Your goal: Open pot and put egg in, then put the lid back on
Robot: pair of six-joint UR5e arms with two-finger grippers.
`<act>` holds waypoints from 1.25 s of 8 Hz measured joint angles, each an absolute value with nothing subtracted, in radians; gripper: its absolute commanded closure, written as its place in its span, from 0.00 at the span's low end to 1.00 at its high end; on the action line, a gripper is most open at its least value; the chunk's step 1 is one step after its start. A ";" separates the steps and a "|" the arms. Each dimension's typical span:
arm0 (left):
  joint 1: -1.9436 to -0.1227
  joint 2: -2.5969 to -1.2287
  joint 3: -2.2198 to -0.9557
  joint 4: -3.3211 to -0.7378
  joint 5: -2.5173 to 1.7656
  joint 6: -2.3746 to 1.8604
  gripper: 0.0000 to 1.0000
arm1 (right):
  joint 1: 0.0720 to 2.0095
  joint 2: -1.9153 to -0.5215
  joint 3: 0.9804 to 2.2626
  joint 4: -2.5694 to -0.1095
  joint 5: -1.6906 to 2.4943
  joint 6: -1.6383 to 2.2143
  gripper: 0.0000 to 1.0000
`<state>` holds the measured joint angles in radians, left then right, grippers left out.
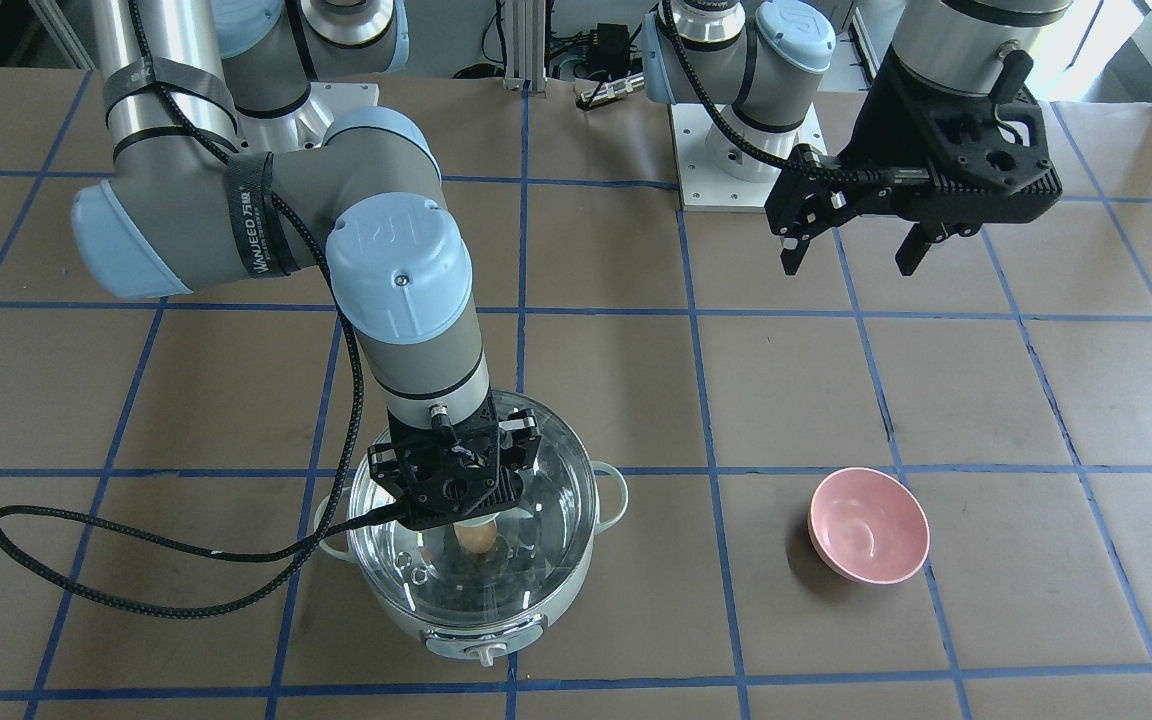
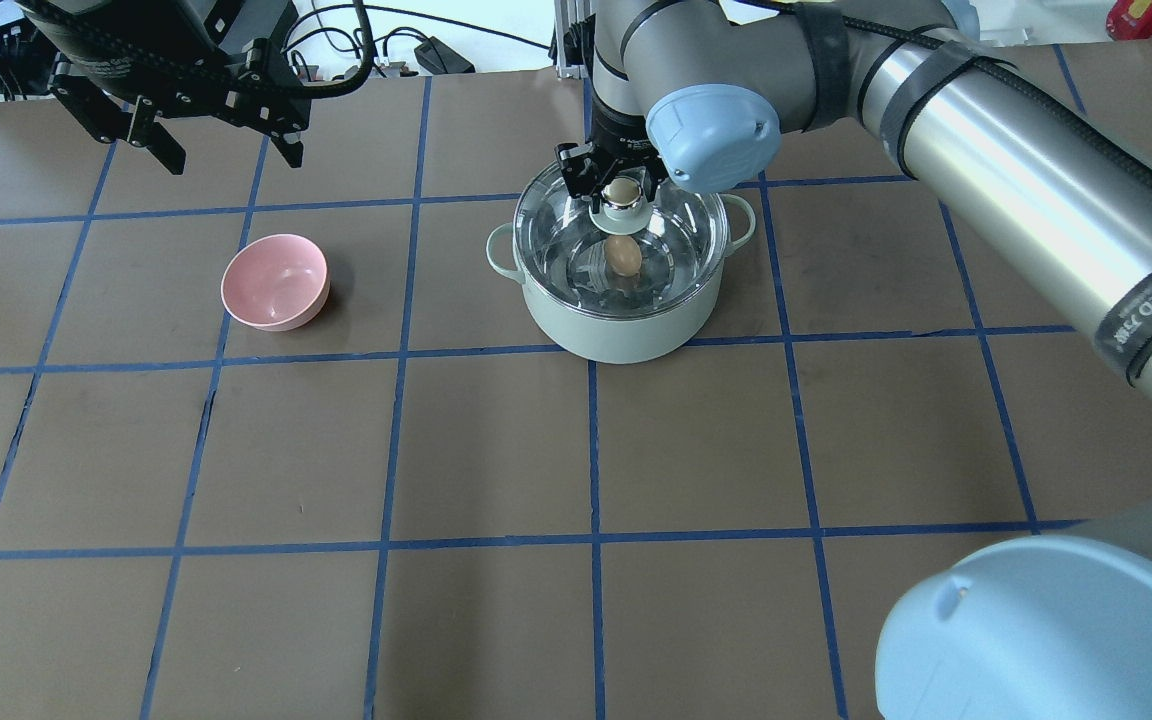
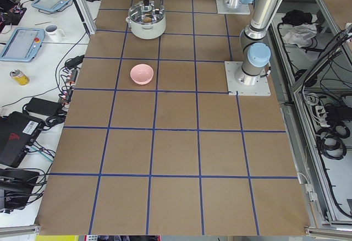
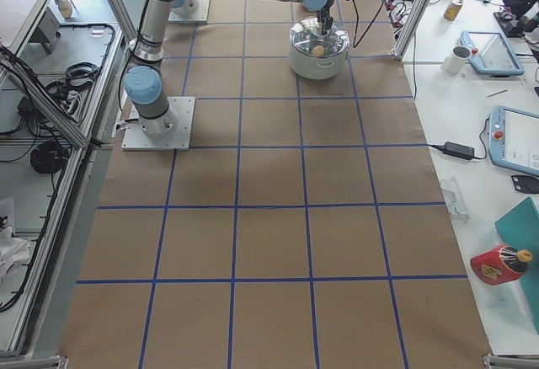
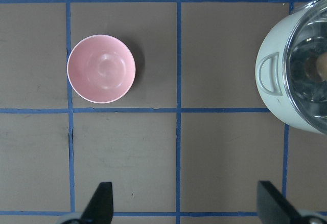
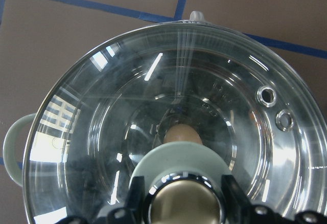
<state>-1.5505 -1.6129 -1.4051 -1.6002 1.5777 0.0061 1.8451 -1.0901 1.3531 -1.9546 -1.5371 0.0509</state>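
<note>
**Right gripper (image 6: 184,203) lets go of the lid's knob (image 2: 622,190)**

Under the right gripper's opening fingers, the lid sits on the pot (image 2: 616,330). The egg (image 6: 181,133) lies directly below, inside. Well apart, the left gripper (image 2: 236,160) hangs wide near a pink bowl (image 2: 274,283).

Brown gridded table (image 2: 496,450): pot (image 2: 626,325), pink bowl (image 2: 274,282).

Left tool (image 1: 849,262) high, spread wide; right tool (image 6: 183,196) low, opening.

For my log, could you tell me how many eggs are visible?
1: the egg lies inside the pot, beneath the glass lid; the pink bowl holds none.
</note>
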 measured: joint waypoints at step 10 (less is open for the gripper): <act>-1.546 -1.611 -1.405 -1.600 1.580 0.012 0.00 | 1.573 -1.367 1.404 -1.661 -1.548 0.032 0.00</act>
<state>-1.5463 -1.6106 -1.4051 -1.5999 1.5801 0.0122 1.5731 -1.3666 1.4039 -1.6606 -1.5476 0.0320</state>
